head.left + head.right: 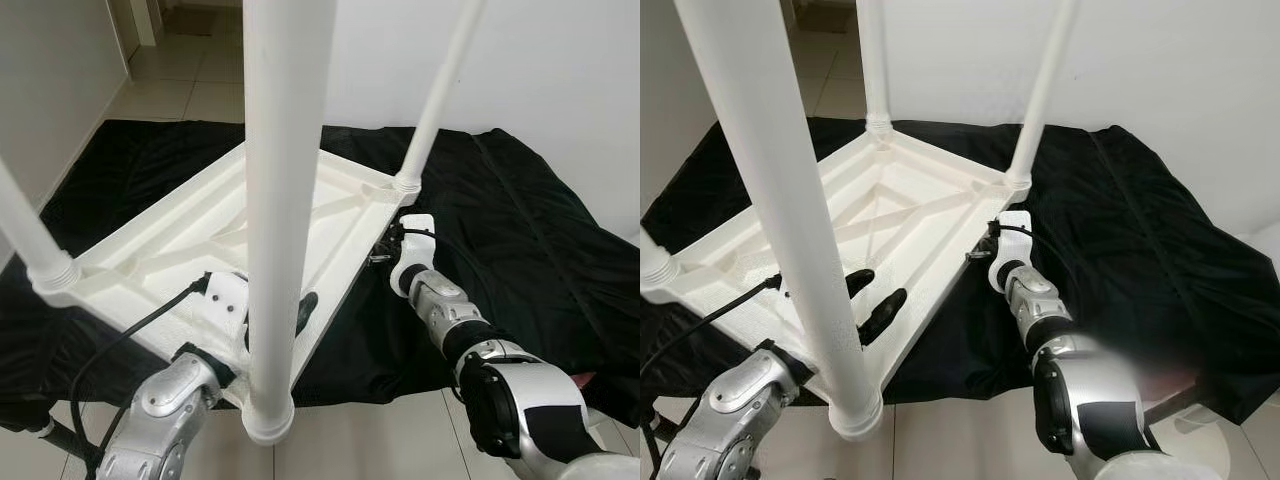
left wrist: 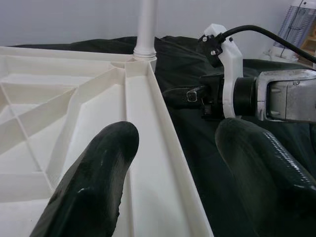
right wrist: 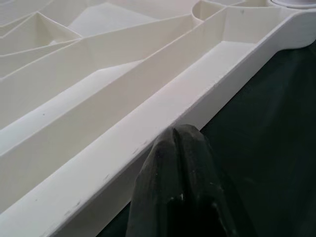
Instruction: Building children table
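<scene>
L gripper (image 1: 870, 302) open above table (image 1: 190, 230) rim, R gripper (image 3: 180, 148) closed (wrist view)

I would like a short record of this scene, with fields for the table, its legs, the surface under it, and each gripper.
table: white plastic table, lying upside down, ribbed underside facing up
legs: four white legs fitted at the corners, standing upward
surface: black cloth spread on a work table
left gripper: left gripper open, one finger over the table's underside, the other near its right edge
right gripper: right gripper shut, fingertips at the outer side of the table's right edge, near the far right leg
</scene>
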{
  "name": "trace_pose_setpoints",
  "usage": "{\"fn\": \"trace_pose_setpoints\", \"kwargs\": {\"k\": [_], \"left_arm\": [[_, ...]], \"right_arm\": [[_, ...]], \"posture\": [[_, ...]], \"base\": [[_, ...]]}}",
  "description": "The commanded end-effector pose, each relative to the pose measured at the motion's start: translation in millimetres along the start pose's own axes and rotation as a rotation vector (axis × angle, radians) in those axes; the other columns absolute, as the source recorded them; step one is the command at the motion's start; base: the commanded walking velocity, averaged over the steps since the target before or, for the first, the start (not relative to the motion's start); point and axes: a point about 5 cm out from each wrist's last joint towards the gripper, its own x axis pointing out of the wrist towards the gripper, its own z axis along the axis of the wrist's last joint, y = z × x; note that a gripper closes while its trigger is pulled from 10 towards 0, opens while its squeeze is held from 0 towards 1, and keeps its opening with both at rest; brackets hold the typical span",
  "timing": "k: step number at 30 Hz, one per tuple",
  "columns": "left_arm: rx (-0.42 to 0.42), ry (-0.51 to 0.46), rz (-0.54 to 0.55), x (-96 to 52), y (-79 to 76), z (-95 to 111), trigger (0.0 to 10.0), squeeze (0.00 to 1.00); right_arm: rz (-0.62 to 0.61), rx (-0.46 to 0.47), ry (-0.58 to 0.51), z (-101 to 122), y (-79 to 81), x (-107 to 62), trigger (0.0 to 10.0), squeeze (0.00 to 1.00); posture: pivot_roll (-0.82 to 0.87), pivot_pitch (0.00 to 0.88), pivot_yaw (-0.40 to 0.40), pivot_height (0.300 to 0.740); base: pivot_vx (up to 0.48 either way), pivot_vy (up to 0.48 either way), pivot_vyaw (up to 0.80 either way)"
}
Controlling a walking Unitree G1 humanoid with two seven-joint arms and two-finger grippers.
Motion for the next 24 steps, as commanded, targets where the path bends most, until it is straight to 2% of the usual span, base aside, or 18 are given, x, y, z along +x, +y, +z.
{"fn": "trace_pose_setpoints", "kwargs": {"k": [1, 5, 11, 17, 20, 24], "left_arm": [[0.005, -0.025, -0.015, 3.6, -4.3, 7, 10.0, 0.00], [0.007, -0.026, -0.008, 4.6, -3.3, 7, 10.0, 0.00], [0.054, -0.015, 0.011, 14.1, 11.1, 3, 10.0, 0.00], [0.063, -0.006, 0.001, 15.6, 14.1, 2, 10.0, 0.00], [0.088, 0.010, -0.076, 19.2, 11.7, -1, 10.0, 0.00], [0.093, 0.021, -0.150, 16.3, 8.5, -3, 10.0, 0.00]], "right_arm": [[0.057, -0.016, -0.065, 6, 7.6, 0.8, 10.0, 0.00], [0.048, -0.019, -0.099, 7, 4.1, -1.6, 10.0, 0.00], [-0.027, -0.011, -0.300, 14, -16.0, -22.0, 10.0, 0.00], [-0.039, -0.009, -0.343, 15, -18.3, -28.0, 10.0, 0.00], [-0.102, 0.054, -0.423, 9, -27.5, -47.3, 10.0, 0.00], [-0.109, 0.066, -0.444, 3, -28.3, -59.8, 10.0, 0.00]], "posture": [[0.14, 0.040, -0.027, 0.740], [0.14, 0.043, -0.026, 0.740], [0.11, 0.048, -0.023, 0.740], [0.10, 0.047, -0.021, 0.740], [0.09, 0.039, -0.014, 0.740], [0.07, 0.034, -0.009, 0.740]], "base": [[0.000, 0.000, 0.00], [0.000, 0.000, 0.00], [0.000, 0.000, 0.00], [0.000, 0.000, 0.00], [0.000, 0.000, 0.00], [0.000, 0.000, 0.00]]}}
